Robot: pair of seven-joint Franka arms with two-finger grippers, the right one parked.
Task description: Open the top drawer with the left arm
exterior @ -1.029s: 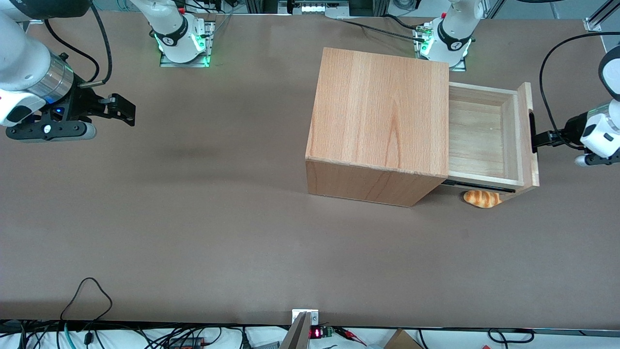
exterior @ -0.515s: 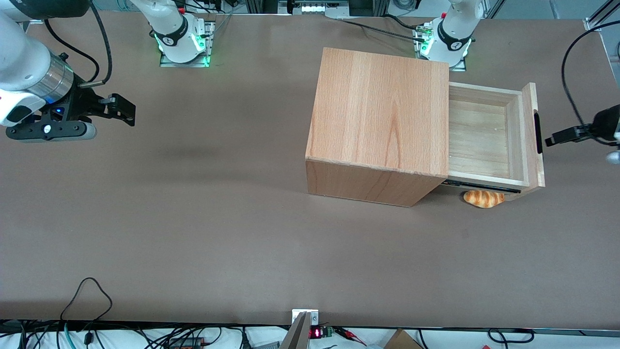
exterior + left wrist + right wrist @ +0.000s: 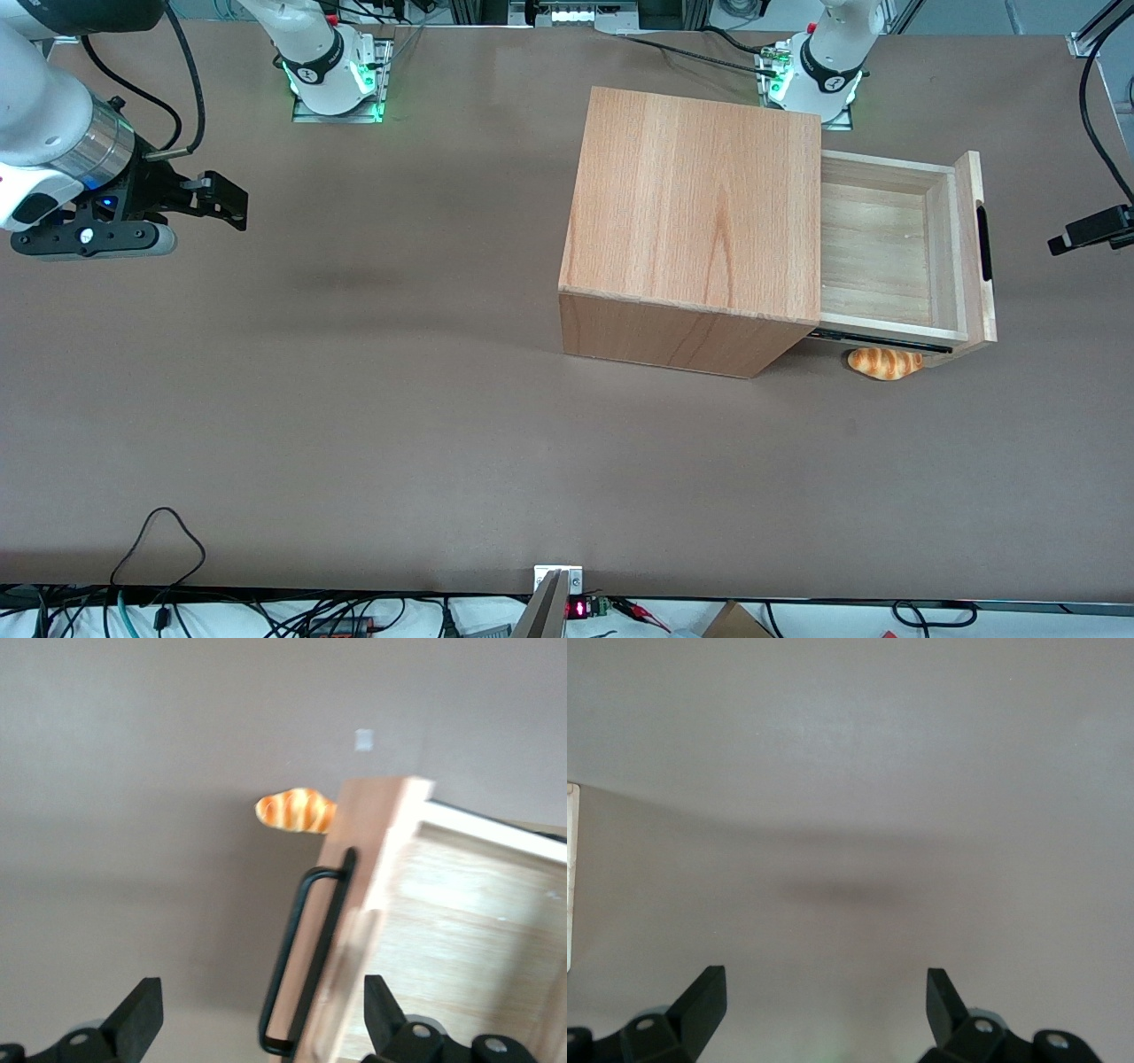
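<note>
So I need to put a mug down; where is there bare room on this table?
The brown table between the cabinet and the front camera is bare. It is crowded under the top drawer, where the bread lies, and by its handle near the open gripper.

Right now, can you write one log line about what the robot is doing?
top drawer: pulled out, nothing inside | claw: open, off the handle, apart from drawer front | bread: on table beside drawer

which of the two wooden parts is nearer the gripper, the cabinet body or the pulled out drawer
The top drawer: it juts from the cabinet body toward the working arm's end, its black bar handle facing the open gripper, which hangs clear of it.
</note>
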